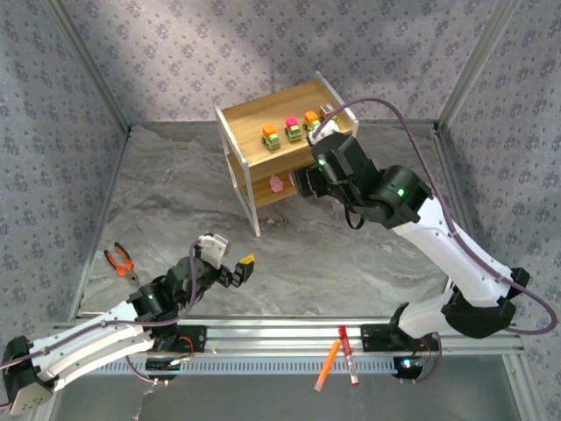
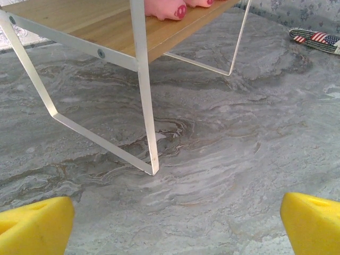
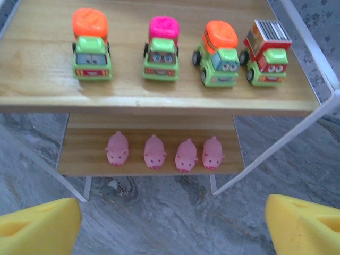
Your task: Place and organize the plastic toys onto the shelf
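Observation:
The shelf point(image 1: 254, 118) stands at the back middle of the table. In the right wrist view its top board point(image 3: 42, 69) carries a row of several yellow-green trucks point(image 3: 91, 50) with orange, pink and grey tops. On the lower board several pink pigs point(image 3: 154, 152) stand side by side, snouts toward the camera. My right gripper point(image 3: 172, 228) hangs open in front of the shelf with nothing between its yellow fingertips point(image 3: 37, 228); from above the right gripper point(image 1: 302, 182) is well above the lower board. My left gripper point(image 1: 232, 259) is open and empty near the front, facing a shelf leg point(image 2: 146, 106).
Orange-handled pliers point(image 1: 121, 261) lie at the left of the table. An orange marker point(image 1: 329, 364) and a red marker point(image 1: 348, 355) rest on the rail at the near edge. Patterned walls close the sides and back.

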`<action>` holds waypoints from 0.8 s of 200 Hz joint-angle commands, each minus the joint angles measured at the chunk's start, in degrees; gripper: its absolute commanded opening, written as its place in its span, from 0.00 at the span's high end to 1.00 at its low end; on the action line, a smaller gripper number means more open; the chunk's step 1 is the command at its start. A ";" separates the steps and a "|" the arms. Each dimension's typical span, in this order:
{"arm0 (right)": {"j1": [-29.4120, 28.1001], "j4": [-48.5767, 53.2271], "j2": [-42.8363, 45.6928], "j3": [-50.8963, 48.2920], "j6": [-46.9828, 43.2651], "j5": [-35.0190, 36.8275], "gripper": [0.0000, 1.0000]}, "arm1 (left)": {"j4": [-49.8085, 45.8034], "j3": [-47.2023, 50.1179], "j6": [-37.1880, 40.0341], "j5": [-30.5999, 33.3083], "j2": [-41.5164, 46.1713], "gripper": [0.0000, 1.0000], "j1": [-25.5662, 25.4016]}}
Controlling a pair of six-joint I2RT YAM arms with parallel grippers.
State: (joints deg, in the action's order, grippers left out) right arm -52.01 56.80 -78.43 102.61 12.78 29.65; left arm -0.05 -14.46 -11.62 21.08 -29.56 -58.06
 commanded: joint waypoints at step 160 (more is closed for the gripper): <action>10.87 -11.76 17.54 -38.36 10.54 -1.67 0.00 | -7.00 -15.29 2.67 0.71 -15.99 0.00 1.50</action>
State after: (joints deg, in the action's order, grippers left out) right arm -42.76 47.51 -63.02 68.51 20.56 27.79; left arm -5.63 -26.35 -11.03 22.26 -43.46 -57.30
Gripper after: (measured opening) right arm 0.998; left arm 0.994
